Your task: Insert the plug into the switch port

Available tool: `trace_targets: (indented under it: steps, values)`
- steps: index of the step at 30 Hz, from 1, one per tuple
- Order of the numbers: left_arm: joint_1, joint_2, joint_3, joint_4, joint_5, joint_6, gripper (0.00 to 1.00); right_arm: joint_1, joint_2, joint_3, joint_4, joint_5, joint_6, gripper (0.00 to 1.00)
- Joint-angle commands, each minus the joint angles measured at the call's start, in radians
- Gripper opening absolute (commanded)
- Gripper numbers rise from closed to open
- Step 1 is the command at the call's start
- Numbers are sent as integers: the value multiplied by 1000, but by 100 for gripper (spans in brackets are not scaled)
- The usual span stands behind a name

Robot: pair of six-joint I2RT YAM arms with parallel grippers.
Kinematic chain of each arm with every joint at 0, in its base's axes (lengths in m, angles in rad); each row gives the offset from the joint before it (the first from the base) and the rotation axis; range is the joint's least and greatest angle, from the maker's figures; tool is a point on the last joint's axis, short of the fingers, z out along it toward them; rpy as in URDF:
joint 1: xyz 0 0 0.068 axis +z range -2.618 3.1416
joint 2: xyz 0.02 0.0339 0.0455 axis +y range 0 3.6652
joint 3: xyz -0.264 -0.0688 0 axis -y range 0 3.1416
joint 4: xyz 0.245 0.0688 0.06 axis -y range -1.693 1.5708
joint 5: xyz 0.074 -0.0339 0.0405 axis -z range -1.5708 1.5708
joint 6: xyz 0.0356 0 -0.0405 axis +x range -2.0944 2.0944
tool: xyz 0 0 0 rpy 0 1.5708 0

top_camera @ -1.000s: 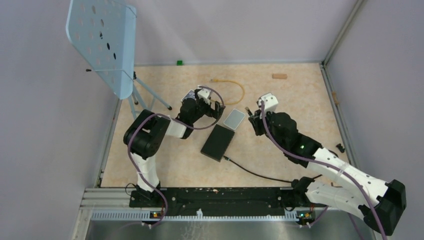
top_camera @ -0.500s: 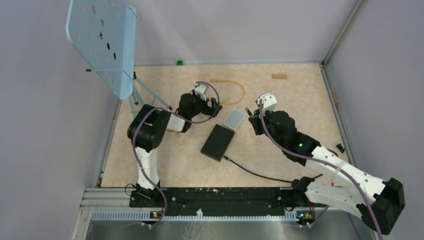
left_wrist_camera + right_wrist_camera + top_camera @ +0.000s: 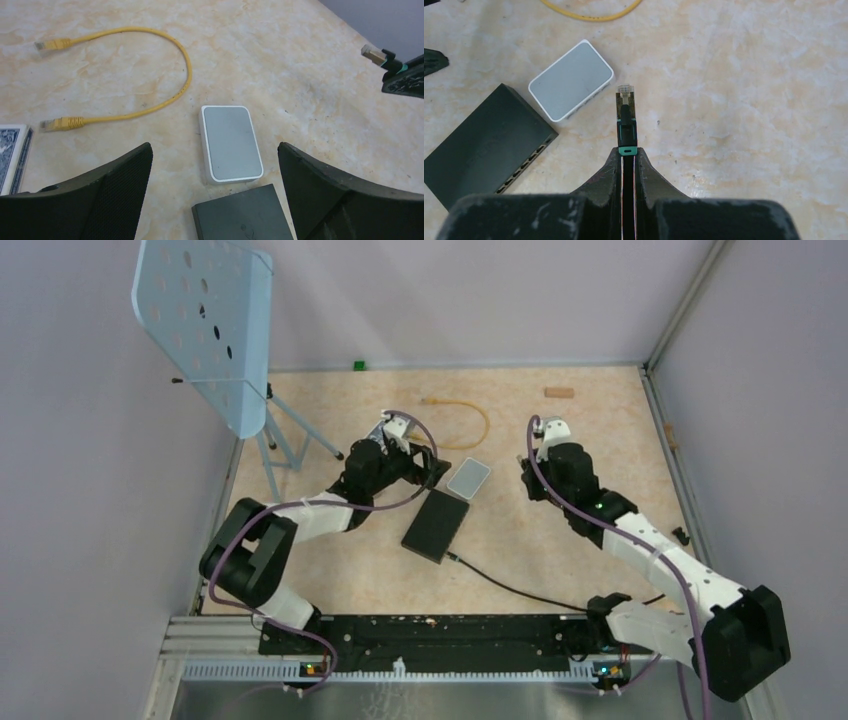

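Observation:
The flat matte-black box (image 3: 436, 524) lies mid-table. In the right wrist view, the box (image 3: 481, 145) shows a row of ports (image 3: 524, 167) along its narrow edge, to the lower left of the plug. My right gripper (image 3: 626, 152) is shut on the black plug (image 3: 626, 117), whose clear tip points forward past the pale grey card (image 3: 571, 80). In the top view my right gripper (image 3: 527, 480) is right of the card and apart from the box. My left gripper (image 3: 215, 150) is open and empty, hovering over the box's far end (image 3: 240, 215).
A yellow cable (image 3: 150, 75) loops on the far table. A dark patterned playing card (image 3: 12, 155) lies at the left. A black cable (image 3: 520, 588) runs from the box's near corner toward the right arm's base. A blue perforated panel on a stand (image 3: 205, 325) is far left.
My left arm has risen a little, its gripper staying above the box's far end. My right gripper has drawn back to the right, away from the grey card, with the plug still held.

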Motion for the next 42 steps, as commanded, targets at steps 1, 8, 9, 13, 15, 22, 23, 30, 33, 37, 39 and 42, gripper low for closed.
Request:
trace_targets:
  steps: [1,8,9,13,15,22,23,30,33,37,39,42]
  values:
    - [9,-65,49,-241,-73,-76,99,-17,21,-16,10,-39,88,0]
    - [14,48,256,-486,58,-48,92,1,17,-113,108,-141,114,0]
    - [13,72,269,-487,88,-56,88,20,19,-125,116,-136,112,0]
    - [13,167,307,-486,133,-115,84,142,25,-186,182,-30,92,0]
    - [12,212,323,-468,149,-137,84,164,40,-229,258,-5,107,0]
    - [9,337,425,-468,216,-153,79,165,167,-312,500,16,56,0]
    - [9,345,432,-473,220,-147,78,165,195,-309,518,13,46,0]
    - [8,368,438,-501,216,-114,73,164,336,-315,686,-7,-32,0]
    - [7,344,428,-507,235,-118,71,165,348,-308,702,-14,-63,0]
    - [7,214,354,-447,280,-166,74,165,224,-366,747,-108,-104,0]
    - [7,105,307,-368,339,-201,77,165,117,-404,773,-177,-114,0]
    - [7,-36,211,-170,456,-253,83,164,-78,-417,751,-291,-125,0]
